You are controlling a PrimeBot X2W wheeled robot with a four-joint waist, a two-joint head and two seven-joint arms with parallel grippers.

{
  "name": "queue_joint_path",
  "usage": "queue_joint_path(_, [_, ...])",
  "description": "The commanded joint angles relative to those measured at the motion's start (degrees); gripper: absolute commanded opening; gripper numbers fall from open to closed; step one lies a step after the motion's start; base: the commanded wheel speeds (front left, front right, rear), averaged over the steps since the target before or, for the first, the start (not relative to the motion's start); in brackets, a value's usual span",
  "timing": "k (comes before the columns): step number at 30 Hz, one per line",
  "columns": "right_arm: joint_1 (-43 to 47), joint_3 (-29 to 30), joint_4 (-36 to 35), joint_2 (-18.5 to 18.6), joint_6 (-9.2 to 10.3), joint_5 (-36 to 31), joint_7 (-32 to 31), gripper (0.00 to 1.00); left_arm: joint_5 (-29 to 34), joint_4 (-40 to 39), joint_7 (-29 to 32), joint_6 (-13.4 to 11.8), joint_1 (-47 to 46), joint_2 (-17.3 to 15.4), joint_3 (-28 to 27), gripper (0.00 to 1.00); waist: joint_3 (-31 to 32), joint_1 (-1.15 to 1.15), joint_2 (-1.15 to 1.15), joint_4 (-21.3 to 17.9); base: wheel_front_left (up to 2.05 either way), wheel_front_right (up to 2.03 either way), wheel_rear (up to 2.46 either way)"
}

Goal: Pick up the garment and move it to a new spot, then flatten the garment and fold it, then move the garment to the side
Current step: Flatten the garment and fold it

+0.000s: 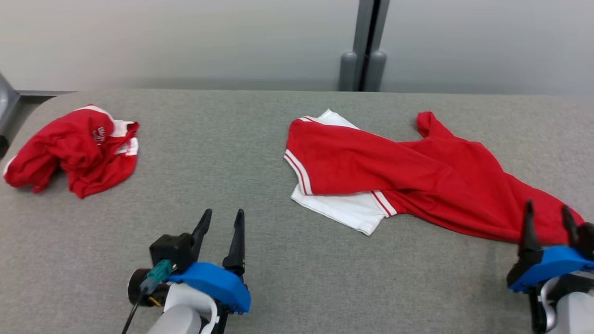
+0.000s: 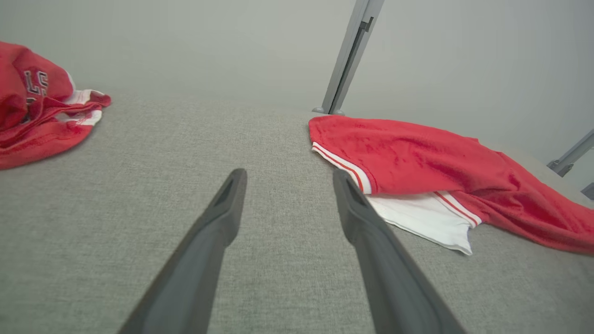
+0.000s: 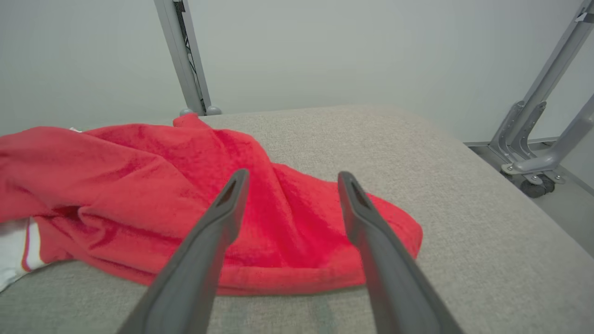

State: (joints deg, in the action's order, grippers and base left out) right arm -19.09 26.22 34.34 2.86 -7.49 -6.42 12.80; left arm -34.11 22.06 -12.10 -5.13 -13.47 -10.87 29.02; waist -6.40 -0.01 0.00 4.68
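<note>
Two garments lie on the grey fabric-covered tabletop (image 1: 278,260). One, a red-and-white jersey (image 1: 417,176), sprawls loosely across the right half. Its white panel and striped red cuffs sit near the middle of the tabletop. Its red body is rumpled into long folds and trails off toward the right edge and the near right corner. It looks neither flat nor folded. The other garment, a crumpled red shirt (image 1: 74,148) with white trim and some lettering, sits bunched in a heap by the far left corner, well apart from the jersey.

From where I stand, the right gripper (image 1: 546,206) is at the near right corner, right at the trailing red end of the jersey. Its two dark fingers are spread wide, with nothing pinched between them. Seen from its wrist, the jersey (image 3: 139,185) lies just past and under the fingertips of the right gripper (image 3: 292,176), its hem running across beneath them.

The left gripper (image 1: 223,213) hangs over bare tabletop near the front edge, left of centre. Its fingers are also parted wide and hold nothing. The jersey's white panel is off to its right, not touching it.

A grey post (image 1: 366,46) rises against the pale wall behind the far edge.
</note>
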Motion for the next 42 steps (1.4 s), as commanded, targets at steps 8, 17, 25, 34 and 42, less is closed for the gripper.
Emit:
queue_joint_path(8, [3.7,-9.8,-5.5,0.1,-0.01,5.5,-0.9,1.0,1.4,9.3,5.6,2.1,-9.5,2.9,4.0,1.0,-3.3,0.01,0.0,-4.7,0.0,0.0,0.0])
queue_joint_path(17, [4.2,-14.4,-11.1,0.1,-0.01,8.2,-1.8,1.0,0.4,21.1,7.9,3.5,-16.7,5.1,4.3,1.0,-7.0,0.01,0.0,-9.3,0.0,0.0,0.0])
queue_joint_path(25, [4.3,-15.8,-13.6,0.1,-0.01,9.3,-2.0,1.0,-0.8,28.6,9.0,3.6,-20.6,6.0,4.0,1.0,-8.6,0.01,0.0,-11.6,0.0,0.0,0.0])
queue_joint_path(34, [4.9,-14.6,-14.9,0.1,-0.01,8.8,-1.8,1.0,-0.7,33.3,9.3,5.3,-22.2,6.9,6.1,0.0,-7.9,0.01,0.0,-11.6,0.0,0.0,0.0])
queue_joint_path(42, [6.3,-13.2,-15.9,0.1,-0.01,8.0,-1.9,1.0,-1.0,33.0,4.9,4.8,-23.8,6.9,5.7,0.0,-4.8,0.01,0.0,-8.2,0.0,0.0,0.0])
